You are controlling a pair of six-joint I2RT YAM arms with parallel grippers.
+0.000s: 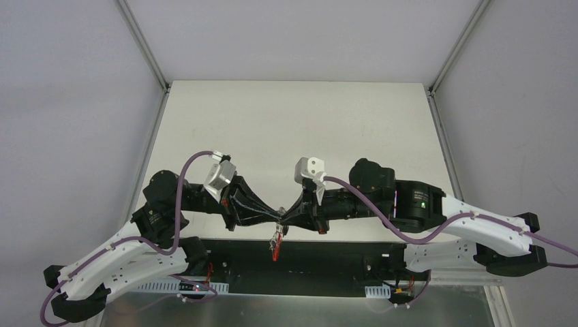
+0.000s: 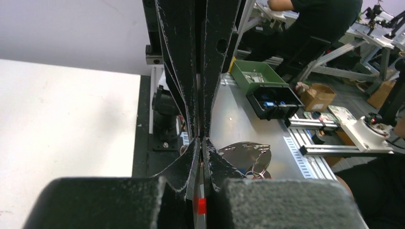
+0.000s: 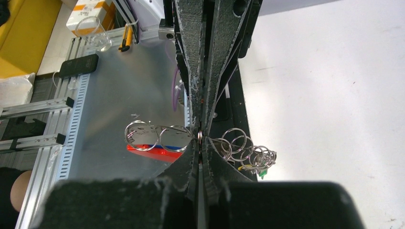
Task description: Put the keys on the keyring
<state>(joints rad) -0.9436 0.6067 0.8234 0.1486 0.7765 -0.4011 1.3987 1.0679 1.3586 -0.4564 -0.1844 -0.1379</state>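
Keyring (image 3: 155,152) long axis runs crosswise to jaws.

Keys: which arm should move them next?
Probably right: the right tool, shut, sits against the chain of keys, while the left tool, also shut, is at the red keyring.

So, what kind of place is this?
Probably a robotics lab or workshop: aluminium frame rails, a green bin and a cardboard box lie beside the white table.

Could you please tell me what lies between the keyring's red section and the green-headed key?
The left tool and right tool, both shut, tips meeting; right wrist view.
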